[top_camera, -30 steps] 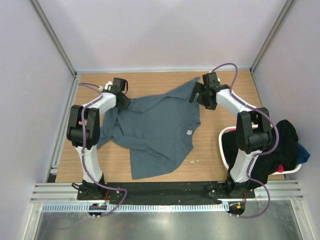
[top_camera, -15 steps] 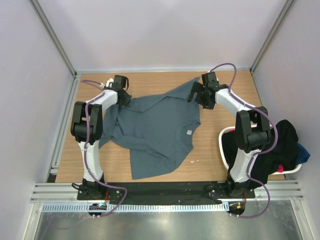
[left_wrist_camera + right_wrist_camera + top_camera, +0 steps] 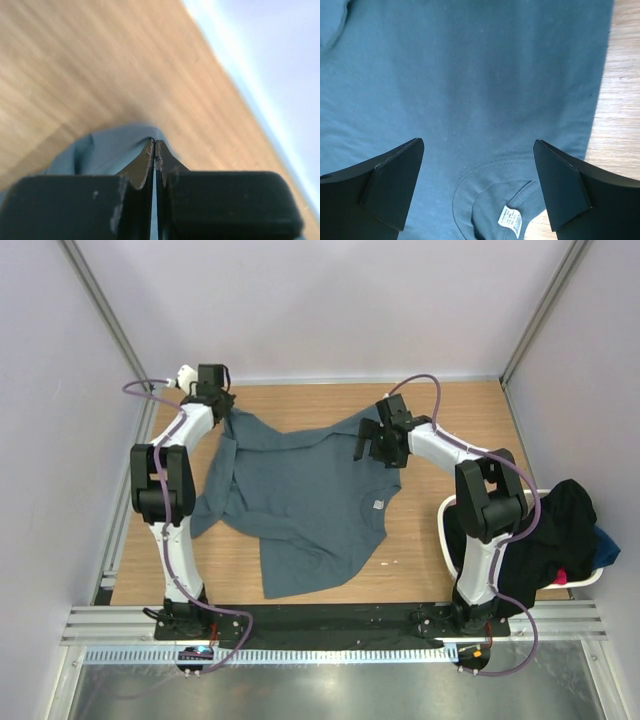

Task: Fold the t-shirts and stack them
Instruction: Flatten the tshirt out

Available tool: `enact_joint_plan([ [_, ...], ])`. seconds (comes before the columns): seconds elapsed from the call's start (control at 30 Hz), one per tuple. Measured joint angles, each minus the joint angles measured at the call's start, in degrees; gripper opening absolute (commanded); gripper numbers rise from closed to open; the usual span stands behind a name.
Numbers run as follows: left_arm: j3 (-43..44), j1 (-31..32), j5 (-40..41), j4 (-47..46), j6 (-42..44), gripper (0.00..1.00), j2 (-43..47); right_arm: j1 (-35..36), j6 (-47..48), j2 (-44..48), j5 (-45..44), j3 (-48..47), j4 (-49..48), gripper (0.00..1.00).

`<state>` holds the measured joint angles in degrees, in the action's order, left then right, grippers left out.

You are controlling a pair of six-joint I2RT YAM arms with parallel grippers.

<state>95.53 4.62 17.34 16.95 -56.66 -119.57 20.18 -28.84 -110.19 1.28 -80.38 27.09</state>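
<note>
At the near right corner of the bench (image 3: 420, 575) a white laundry basket (image 3: 446, 520) holds the other t-shirts (image 3: 545, 530), black with a bit of blue and red showing. Beyond it the slate t-shirt (image 3: 300, 500) lies spread over the middle of the bench, its neck opening and label (image 3: 511, 219) toward the right edge, its left side rumpled and partly doubled over. Farther on, the right gripper (image 3: 374, 445) hovers above the cloth just past the neck opening, jaws wide and holding nothing. At the far left corner the left gripper (image 3: 220, 405) has its jaws pressed tight on a corner of the shirt, which is drawn out in a point toward it. The step looks like flattening the shirt before any fold. To do it well, the left pinch should be firm and low, so the cloth slides instead of lifting. The right jaws need to come down on the far right corner of the cloth, then draw away from the left until the far edge lies taut and straight. Pulling too hard would drag the whole shirt off centre.
</note>
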Motion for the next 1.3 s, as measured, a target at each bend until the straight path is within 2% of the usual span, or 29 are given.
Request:
enact_joint_plan([
  [0.3,11.54,-1.81,4.50,-6.99,1.31,0.00,-10.03,3.82,2.45,-0.09,-2.21,2.60,1.99,0.97],
  [0.43,15.61,-2.69,4.74,-7.19,3.13,0.00,-14.43,6.45,2.75,-0.07,-4.00,4.09,2.51,0.90],
  [0.67,17.31,-4.68,4.37,-6.62,6.19,0.00,-15.37,7.56,2.10,1.51,-5.33,8.31,0.66,0.79],
  [0.87,17.68,-7.28,3.67,-4.87,8.22,0.00,-15.43,7.63,1.88,3.91,-8.50,11.93,-0.83,0.78],
  [1.0,22.75,-9.33,0.90,-2.54,10.82,0.01,-17.42,7.63,1.95,6.54,-11.50,15.74,0.11,0.77],
  [1.03,24.61,-9.62,0.24,-1.90,11.58,0.03,-18.29,7.63,1.97,6.64,-12.04,15.87,0.39,0.77],
  [1.1,27.32,-9.84,-0.92,-0.83,13.09,0.17,-19.56,7.69,1.99,6.56,-12.85,15.78,0.83,0.77],
  [1.13,27.63,-9.88,-1.16,-0.50,13.86,0.26,-19.71,7.72,1.97,6.43,-13.14,15.52,1.38,0.77],
  [1.17,27.54,-9.90,-1.53,-0.15,14.29,0.44,-19.69,7.72,2.03,6.23,-13.44,14.97,2.21,0.78],
  [1.2,27.41,-9.90,-1.92,0.07,15.28,0.52,-19.54,7.72,2.12,5.97,-13.64,14.58,2.78,0.78],
  [1.27,25.57,-9.90,-2.99,0.42,16.13,0.65,-18.60,7.72,2.86,5.38,-14.23,13.25,4.48,0.79],
  [1.3,23.47,-9.90,-3.61,0.70,16.90,0.66,-17.40,7.65,3.41,5.03,-14.49,12.57,5.31,0.79],
])
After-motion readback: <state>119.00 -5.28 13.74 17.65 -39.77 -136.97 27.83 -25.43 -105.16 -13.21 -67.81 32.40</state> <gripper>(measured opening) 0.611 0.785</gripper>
